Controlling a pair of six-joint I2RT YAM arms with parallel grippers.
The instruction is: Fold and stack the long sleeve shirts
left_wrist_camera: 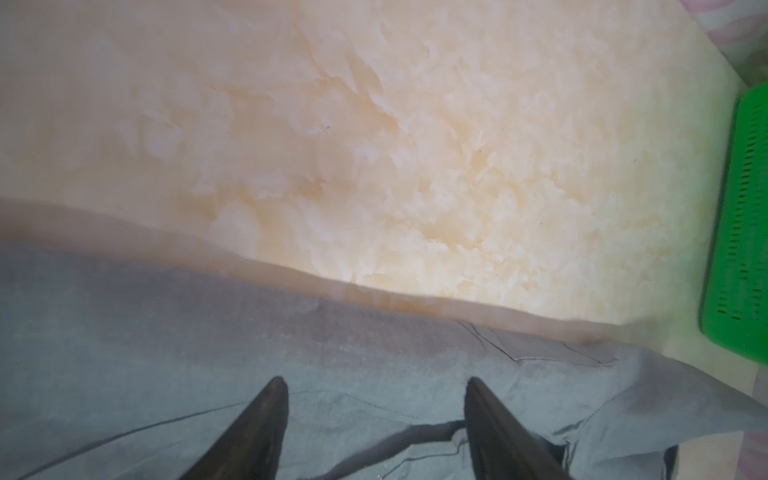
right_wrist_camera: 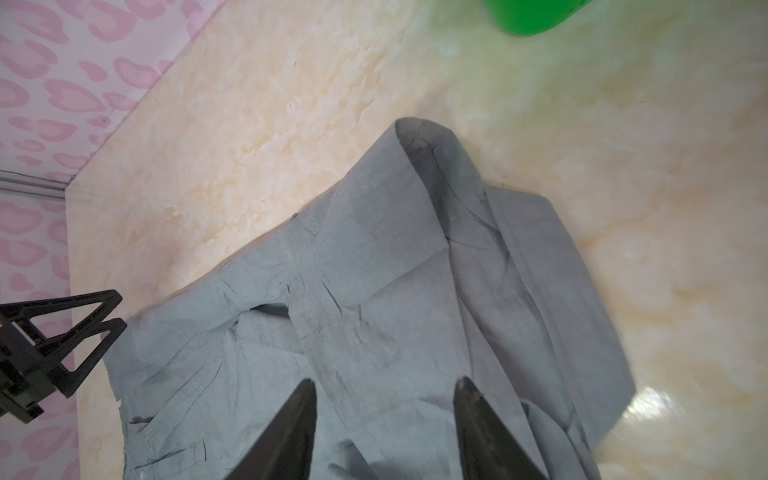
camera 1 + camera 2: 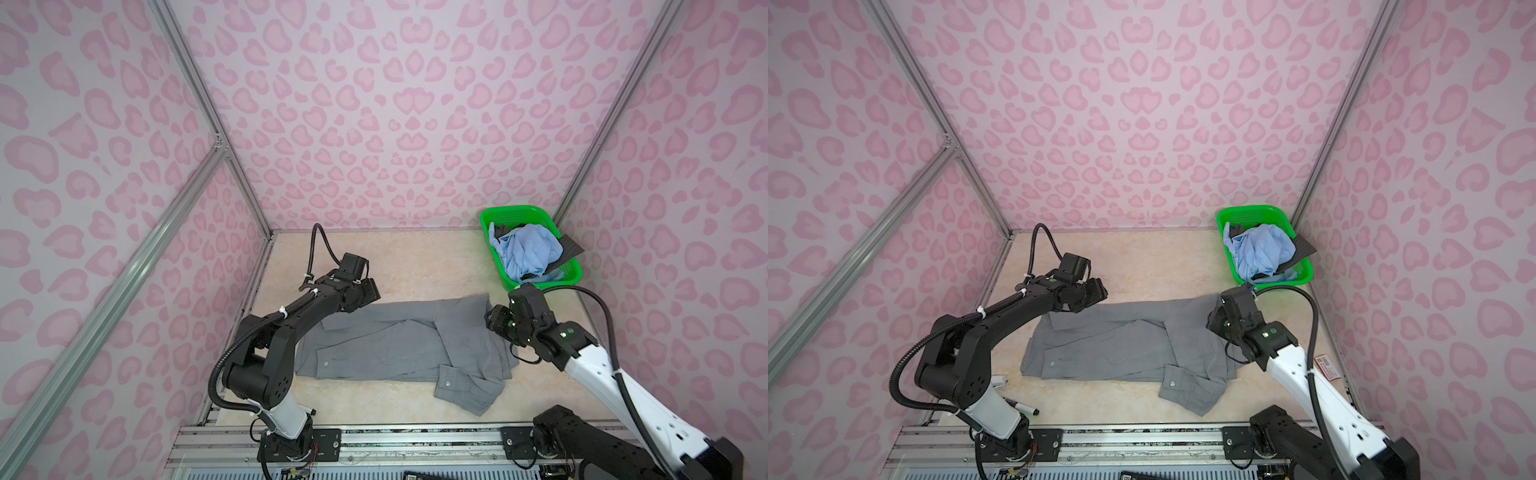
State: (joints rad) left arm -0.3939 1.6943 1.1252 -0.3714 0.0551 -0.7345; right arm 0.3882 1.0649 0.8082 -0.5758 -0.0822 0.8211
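Top views: the aluminium base rail is sitting nearest us, carrying both arm mounts. Beyond it the grey shirt is lying flat on the marble-patterned table. Its long axis is running side to side between the two arms. One cuffed sleeve is spilling off its near right corner toward the rail. The left gripper is hovering over the shirt's far left corner, and the right gripper over its far right corner. The green basket is standing at the table's far right, holding a light blue shirt and a dark charcoal shirt.

Left wrist view: its fingers are standing wide apart with nothing between them. Grey cloth is lying under them, and the shirt's far edge and bare table are lying ahead.

Right wrist view: its fingers are also standing apart and empty above the cloth. A raised, folded-over corner of the shirt is lying just ahead of the tips.

Judgement: we are reading this as a fold in progress. Each arm is nearest its own end of the far edge. The loose sleeve is lying on the right arm's side, so tucking it is likely falling to that arm.
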